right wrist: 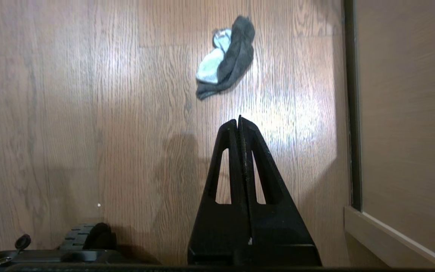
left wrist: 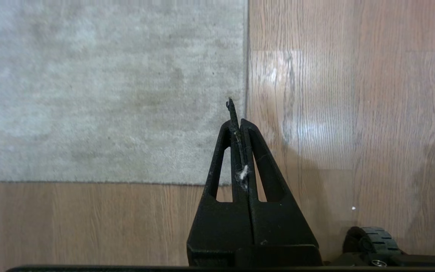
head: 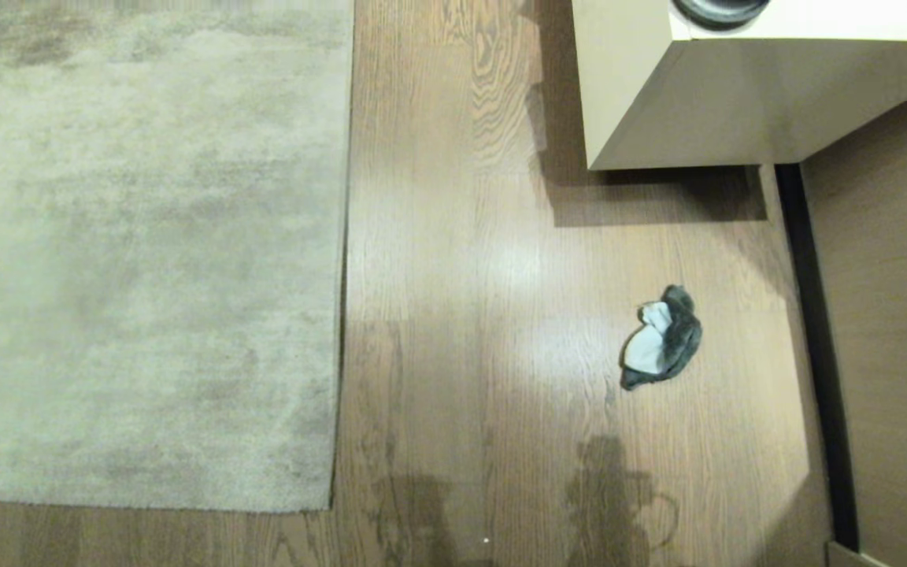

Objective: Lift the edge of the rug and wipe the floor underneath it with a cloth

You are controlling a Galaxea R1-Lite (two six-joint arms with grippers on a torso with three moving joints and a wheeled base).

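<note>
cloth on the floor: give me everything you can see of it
The cloth is a small crumpled rag, dark grey-green outside with a pale whitish terry side folded up into view. It lies bunched on the bare wood floor, well apart from the rug edge and clear of the cabinet behind it. Only the floor touches it; neither gripper holds it.

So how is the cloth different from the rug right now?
The cloth is small and crumpled into a heap; the rug is far larger and lies flat. The cloth is two-toned, dark grey with a pale whitish side showing; the rug is a mottled grey-beige all over. In the head view the cloth sits to the right, the rug to the left. Both rest on the wooden floor, apart from each other.
</note>
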